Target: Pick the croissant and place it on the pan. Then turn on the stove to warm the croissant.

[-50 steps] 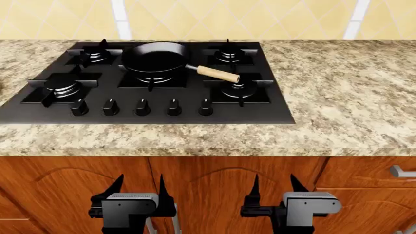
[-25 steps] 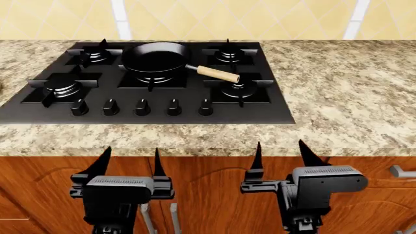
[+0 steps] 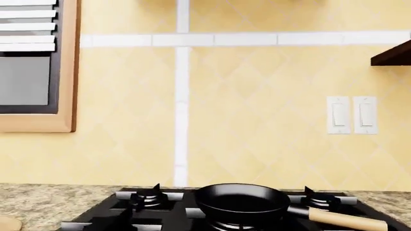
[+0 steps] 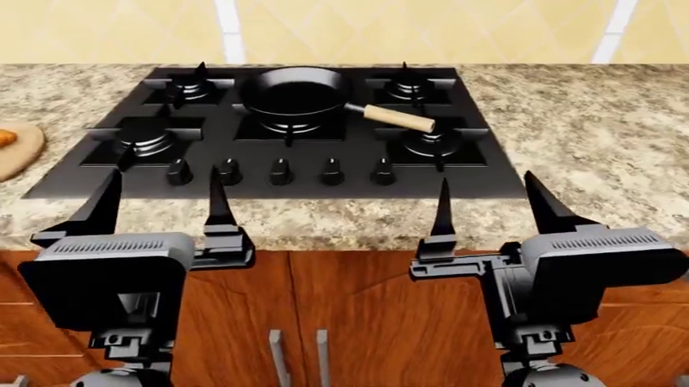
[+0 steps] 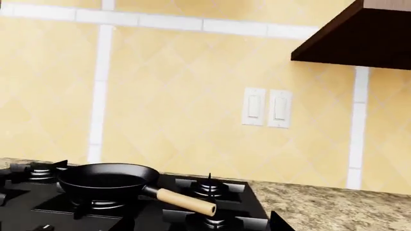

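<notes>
so the stove (image 4: pixel 269 133) sat flat in the granite worktop (image 4: pixel 582 137), black with five burners and a row of five knobs (image 4: pixel 280 171) along its near edge. the pan (image 4: pixel 296 90) was on the middle rear burner, empty as far as i could see, with its wooden handle (image 4: pixel 398 118) pointing off toward the robot's right and reaching over toward the front right burner. the croissant (image 4: pixel 6 138) was barely in shot, just an orange sliver at the far left edge of the head view, lying on a round light-wood board (image 4: pixel 19 149) on the worktop, well apart from the pan and off to the left of the stove. both arms were up in front of the wooden cabinet doors (image 4: pixel 323 322), fingers reaching past the worktop edge in the head view. the left claw (image 4: pixel 161 211) had its fingers spread with nothing between them, and the right claw (image 4: pixel 490 211) was the same, spread and holding nothing. the wrist cams mostly showed yellow tiled wall behind the stove, with a pair of white switches (image 5: pixel 266 108) and the corner of a dark hood (image 5: pixel 359 38) up above on the right.
</notes>
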